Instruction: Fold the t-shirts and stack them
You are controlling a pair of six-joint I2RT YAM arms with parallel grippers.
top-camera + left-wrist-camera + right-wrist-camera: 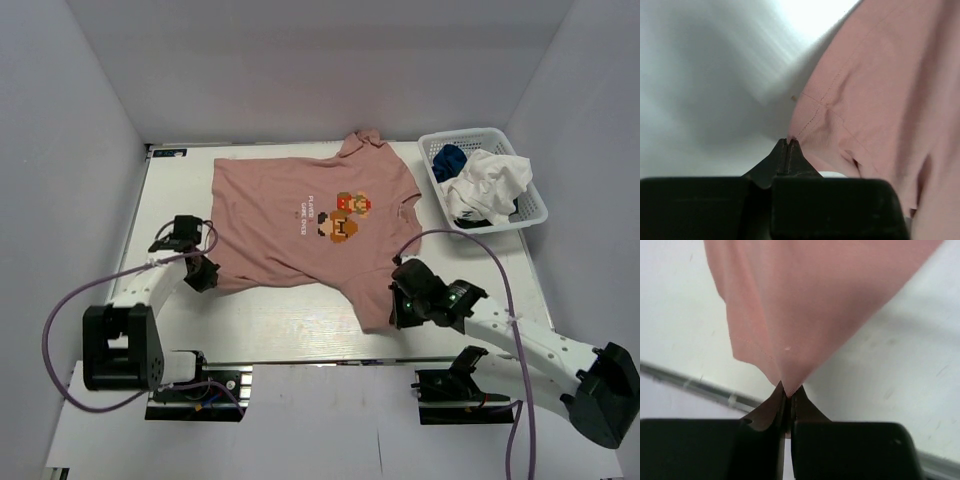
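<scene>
A dusty-pink t-shirt [280, 215] with a pixel chest print lies spread on the white table [290, 320]. My left gripper [207, 272] is shut on a corner of the shirt at its near left. In the left wrist view the shut tips of that gripper [788, 140] pinch a stitched edge of the pink cloth [880, 90]. My right gripper [395, 310] is shut on the shirt's near right corner. The right wrist view shows pink cloth [810, 305] drawn to a point between the tips of the right gripper [789, 390]. A white t-shirt [492, 183] and a blue t-shirt [450, 160] lie in the basket.
The white mesh basket [465, 133] stands at the table's far right. White walls close in the left, back and right sides. A dark seam [700, 386] marks the table's near edge just beyond the right gripper.
</scene>
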